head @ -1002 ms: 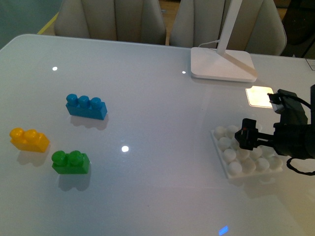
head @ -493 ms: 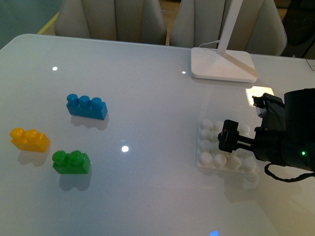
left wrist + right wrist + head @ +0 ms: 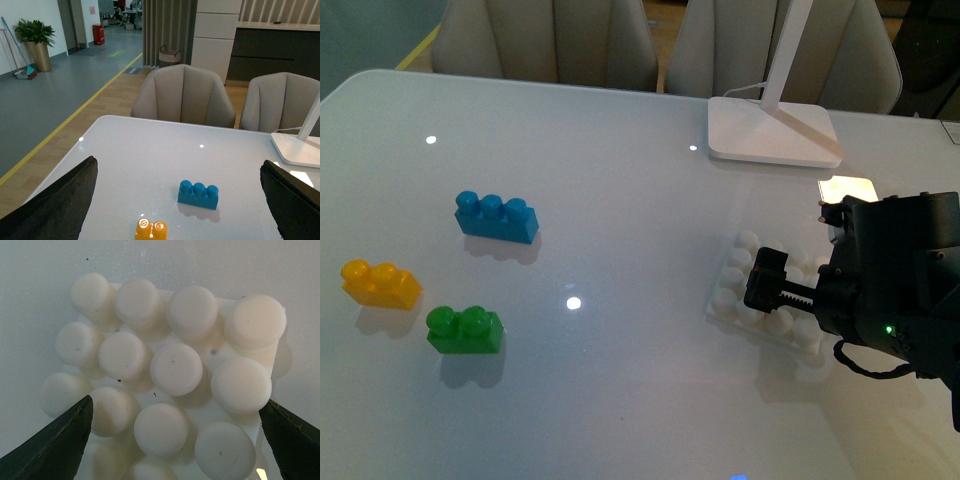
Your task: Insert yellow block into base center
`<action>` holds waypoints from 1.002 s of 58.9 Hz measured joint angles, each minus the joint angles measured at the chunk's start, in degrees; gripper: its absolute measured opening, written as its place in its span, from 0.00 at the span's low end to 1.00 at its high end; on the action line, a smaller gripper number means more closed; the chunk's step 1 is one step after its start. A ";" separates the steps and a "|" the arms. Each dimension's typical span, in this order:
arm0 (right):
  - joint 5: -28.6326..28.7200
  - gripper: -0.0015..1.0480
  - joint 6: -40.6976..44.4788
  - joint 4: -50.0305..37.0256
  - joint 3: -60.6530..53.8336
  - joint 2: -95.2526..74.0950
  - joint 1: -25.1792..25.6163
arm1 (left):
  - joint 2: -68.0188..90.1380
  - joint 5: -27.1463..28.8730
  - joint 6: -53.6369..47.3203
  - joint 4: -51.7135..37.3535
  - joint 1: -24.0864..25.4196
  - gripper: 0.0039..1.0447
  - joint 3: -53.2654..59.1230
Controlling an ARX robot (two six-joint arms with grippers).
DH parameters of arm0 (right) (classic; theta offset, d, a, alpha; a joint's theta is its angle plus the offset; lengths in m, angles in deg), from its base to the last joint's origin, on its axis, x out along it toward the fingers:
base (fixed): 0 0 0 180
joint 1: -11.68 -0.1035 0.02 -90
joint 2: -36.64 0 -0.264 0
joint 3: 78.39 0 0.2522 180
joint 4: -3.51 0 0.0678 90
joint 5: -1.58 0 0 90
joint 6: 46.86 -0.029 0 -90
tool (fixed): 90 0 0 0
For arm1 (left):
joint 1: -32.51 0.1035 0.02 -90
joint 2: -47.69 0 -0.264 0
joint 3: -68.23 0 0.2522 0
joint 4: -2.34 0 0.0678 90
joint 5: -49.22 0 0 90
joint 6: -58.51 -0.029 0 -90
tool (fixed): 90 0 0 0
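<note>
The yellow block (image 3: 381, 284) lies at the table's left edge, and shows low in the left wrist view (image 3: 151, 229). The white studded base (image 3: 738, 290) lies right of centre on the table, partly hidden by my right gripper (image 3: 772, 285), which is shut on it. The base fills the right wrist view (image 3: 172, 370), with a dark finger on each side. My left gripper (image 3: 177, 200) is open and empty, hovering above the table on the near side of the yellow block. The left arm is out of the front view.
A blue three-stud brick (image 3: 496, 216) and a green two-stud brick (image 3: 465, 330) lie beside the yellow block. A white lamp foot (image 3: 772, 130) stands at the back right. Chairs stand behind the table's far edge.
My right gripper has moved left across the table with the base, which has turned slightly. The bricks at the left have not moved.
</note>
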 joint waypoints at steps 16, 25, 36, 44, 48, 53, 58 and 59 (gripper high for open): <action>-0.72 0.92 -0.74 6.56 5.55 0.04 -3.02 | 0.00 0.00 0.00 0.00 0.00 0.93 0.00; -0.39 0.92 -0.09 8.66 8.11 -0.39 -5.29 | 0.02 0.00 0.00 0.00 0.00 0.93 0.00; 2.05 0.92 4.24 11.78 11.52 -1.01 -10.03 | 0.00 0.00 0.00 0.00 0.00 0.93 0.00; 2.25 0.92 4.37 12.63 12.37 -1.09 -12.61 | 0.02 0.00 0.02 0.00 0.00 0.93 0.00; 2.25 0.92 4.33 13.05 12.76 -1.18 -13.53 | 0.00 0.00 0.00 0.00 0.00 0.93 0.00; 2.21 0.92 4.22 13.29 13.20 -1.40 -14.47 | 0.00 0.00 0.00 0.00 0.00 0.93 0.00; 2.01 0.92 3.96 13.35 13.64 -1.60 -15.37 | 0.00 0.00 0.00 0.00 0.00 0.93 0.00; 1.99 0.92 3.93 13.35 13.66 -1.62 -15.47 | 0.00 -0.02 0.00 0.00 0.00 0.93 0.00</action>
